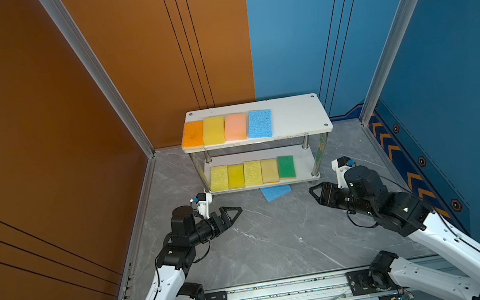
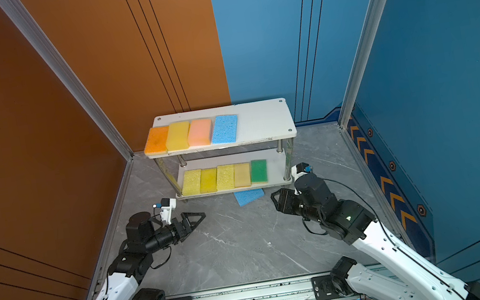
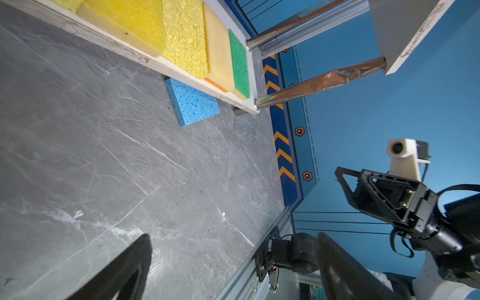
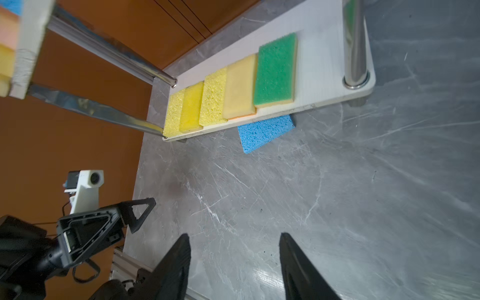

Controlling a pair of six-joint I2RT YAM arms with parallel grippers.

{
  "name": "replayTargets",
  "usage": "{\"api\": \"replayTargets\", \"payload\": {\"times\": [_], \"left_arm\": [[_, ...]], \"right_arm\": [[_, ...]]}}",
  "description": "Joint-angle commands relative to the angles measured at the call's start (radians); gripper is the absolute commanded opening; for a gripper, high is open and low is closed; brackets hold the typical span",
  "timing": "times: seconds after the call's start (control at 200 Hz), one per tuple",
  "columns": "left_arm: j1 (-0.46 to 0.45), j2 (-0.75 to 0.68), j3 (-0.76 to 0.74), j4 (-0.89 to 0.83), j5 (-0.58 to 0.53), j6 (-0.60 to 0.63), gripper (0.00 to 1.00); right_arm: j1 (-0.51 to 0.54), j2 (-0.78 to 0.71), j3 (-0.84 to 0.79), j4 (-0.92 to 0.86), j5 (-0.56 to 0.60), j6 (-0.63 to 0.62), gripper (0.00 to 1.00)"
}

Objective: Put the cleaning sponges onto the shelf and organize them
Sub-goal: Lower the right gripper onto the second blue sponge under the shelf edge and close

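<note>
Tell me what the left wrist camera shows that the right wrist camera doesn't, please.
Only the left wrist view: the right claw seen whole, open and empty, against the blue wall. Only the right wrist view: the left claw seen whole, open, the orange wall, and edges of the top-board sponges. Both: the shelf with its lower row of sponges ending in the green sponge, and the blue sponge on the floor, partly tucked under the lower board.
</note>
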Motion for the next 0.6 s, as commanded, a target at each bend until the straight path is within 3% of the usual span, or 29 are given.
{"api": "replayTargets", "payload": {"times": [0.0,0.16,0.31,0.445,0.596], "left_arm": [[-0.074,0.047,0.009,0.067,-0.089,0.02,0.97],[-0.099,0.047,0.012,0.062,-0.115,0.026,0.97],[-0.083,0.002,-0.008,0.026,-0.123,0.033,0.97],[-0.053,-0.014,-0.014,0.007,-0.094,0.034,0.97],[-0.01,-0.039,-0.018,-0.019,-0.065,0.039,0.97]], "right_arm": [[0.015,0.083,-0.116,0.32,-0.014,0.17,0.56],[0.022,0.295,-0.164,0.59,-0.04,0.18,0.53],[0.031,0.527,-0.14,0.814,-0.083,0.156,0.39],[0.03,0.717,-0.092,0.939,-0.126,0.204,0.39],[0.03,0.838,-0.034,0.95,-0.087,0.263,0.43]]}}
